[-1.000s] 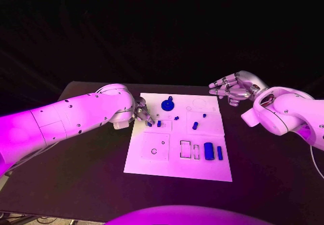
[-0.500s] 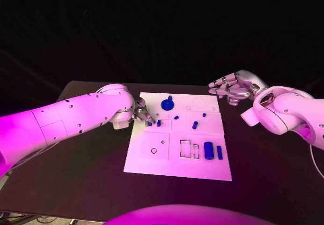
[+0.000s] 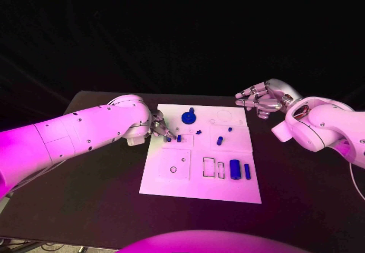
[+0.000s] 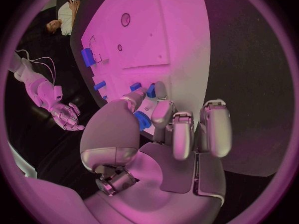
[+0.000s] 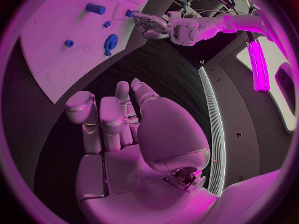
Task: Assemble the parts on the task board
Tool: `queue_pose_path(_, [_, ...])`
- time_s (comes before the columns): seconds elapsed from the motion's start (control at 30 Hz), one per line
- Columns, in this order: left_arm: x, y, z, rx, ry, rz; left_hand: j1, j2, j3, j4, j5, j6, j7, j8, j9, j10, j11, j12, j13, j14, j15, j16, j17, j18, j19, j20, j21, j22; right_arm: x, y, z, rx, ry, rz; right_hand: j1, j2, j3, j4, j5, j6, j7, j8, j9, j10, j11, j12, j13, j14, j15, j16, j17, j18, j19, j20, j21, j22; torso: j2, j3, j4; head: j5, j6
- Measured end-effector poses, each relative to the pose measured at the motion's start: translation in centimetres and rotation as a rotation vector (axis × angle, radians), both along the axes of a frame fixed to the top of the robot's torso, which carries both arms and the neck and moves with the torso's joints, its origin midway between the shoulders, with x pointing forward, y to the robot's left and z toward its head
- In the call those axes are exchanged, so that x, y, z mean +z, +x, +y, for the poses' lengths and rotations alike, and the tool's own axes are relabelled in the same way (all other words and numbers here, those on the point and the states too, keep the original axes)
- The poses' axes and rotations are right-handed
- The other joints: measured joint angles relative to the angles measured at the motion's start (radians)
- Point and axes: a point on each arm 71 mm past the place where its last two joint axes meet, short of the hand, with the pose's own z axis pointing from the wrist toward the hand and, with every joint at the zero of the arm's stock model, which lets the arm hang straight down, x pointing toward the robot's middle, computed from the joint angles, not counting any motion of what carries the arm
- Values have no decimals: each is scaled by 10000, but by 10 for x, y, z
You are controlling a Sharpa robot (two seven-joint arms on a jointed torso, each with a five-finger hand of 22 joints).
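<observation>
The board (image 3: 199, 182) lies in the middle of the table (image 3: 91, 200), with the blue parts spread over it. The left hand (image 3: 160, 128) is held low over the board's left edge, and a small blue peg (image 4: 142, 120) is pinched between its thumb and a finger, as is seen in the left wrist view. A second peg (image 3: 179, 139) stands just beside the fingertips, upright in the board.

The right hand (image 3: 261, 99) is held above the board's far right corner, well apart from the parts. Nothing is held in it; its fingers are loosely curled and apart.

Elsewhere on the board a gear (image 3: 189, 117) lies near the far edge, a small cross-shaped piece (image 3: 198, 132) sits near the middle, and another peg (image 3: 220, 140) stands to the right of it. A cylinder (image 3: 236, 169) and a thin bar (image 3: 247, 172) lie side by side near the right edge, next to empty rectangular slots (image 3: 209, 167).

The step in hand is judged to be the seating of the pinched peg in a hole by the left edge. Whether the peg is already in its hole cannot be told. The next move would call for the peg to be kept upright, lined up over its hole, pressed straight down, and released without the neighbouring peg being knocked.
</observation>
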Motion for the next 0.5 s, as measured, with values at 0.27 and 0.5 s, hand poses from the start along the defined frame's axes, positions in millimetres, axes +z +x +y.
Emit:
queue_pose_path(0.27, [7,0,4,179,-268,-316,-38,39,-1017,415,0,64,-9,-55,-62,0,0,0,47,0,0,0,-1,0,0,0,0,0,0,0,0,-9,-3,1,0,0,0,0,0,0,0,0,0,0,0,0,-3,0,0,-3,-6,0,0,0,0,-4,-2,1,6,-13,2])
queue_pose_path(0.5, [16,1,6,337,-656,-659,-5,72,-1570,667,0,63,-9,-55,-91,0,0,0,48,0,0,0,-2,0,-36,-36,0,-1,0,0,0,-10,-4,1,0,0,0,0,0,0,0,0,0,0,0,0,-3,0,0,-3,-6,-1,0,0,0,-4,-3,0,8,-14,-1])
